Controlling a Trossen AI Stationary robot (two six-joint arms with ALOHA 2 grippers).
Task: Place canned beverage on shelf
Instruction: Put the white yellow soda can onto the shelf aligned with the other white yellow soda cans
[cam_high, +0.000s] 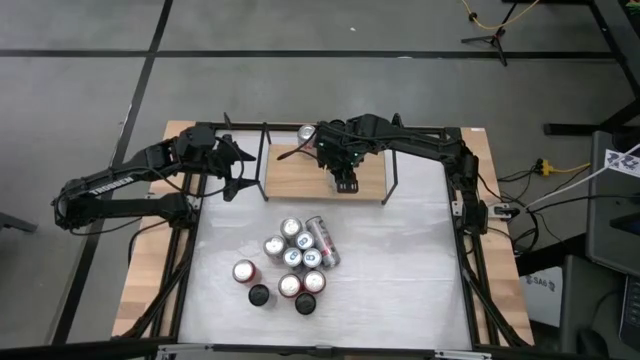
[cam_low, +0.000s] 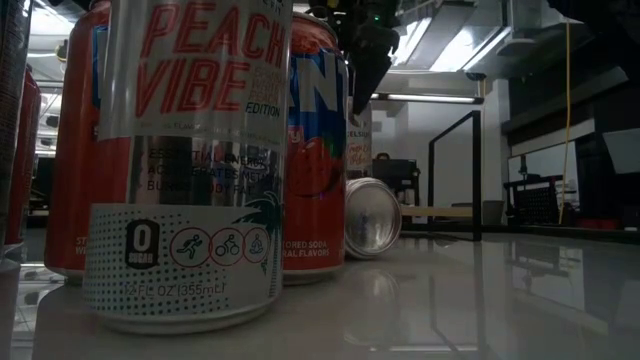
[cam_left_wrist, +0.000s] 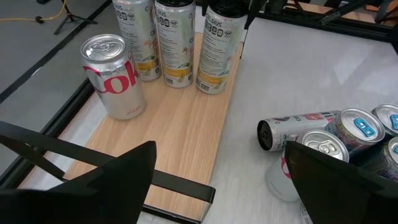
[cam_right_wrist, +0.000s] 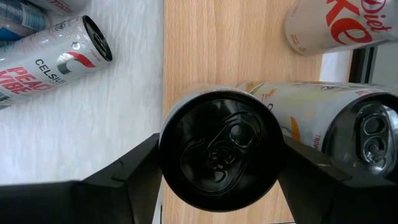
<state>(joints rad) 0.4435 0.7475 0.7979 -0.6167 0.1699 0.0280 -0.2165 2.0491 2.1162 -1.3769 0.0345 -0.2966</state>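
The white tabletop (cam_high: 400, 250) is filling the middle of the overhead view, with wooden strips running down both its sides. At its far edge the shelf (cam_high: 300, 178), a light-wood board with thin black rod uprights at both ends, is lying flat on the table. The right arm is reaching across from the right so that the right gripper (cam_high: 345, 180) is hanging over the shelf's near edge, its two fingers standing on either side of a black-topped can (cam_right_wrist: 221, 149) that is sitting upright on the board; the fingers are looking close to the can's sides, though whether they are pressing on it cannot be told. Beside that can, two more slim pale cans (cam_left_wrist: 176, 43) are standing in a row on the shelf, and a Diet Coke can (cam_left_wrist: 115, 74) is standing a little apart from them on the same board. The left arm is waiting at the left end of the shelf, the left gripper (cam_high: 232, 165) holding nothing with its fingers spread wide. Nearer the front, a cluster of cans (cam_high: 290, 262) is waiting upright on the tabletop, with one silver can (cam_high: 322, 241) lying on its side at the cluster's edge.
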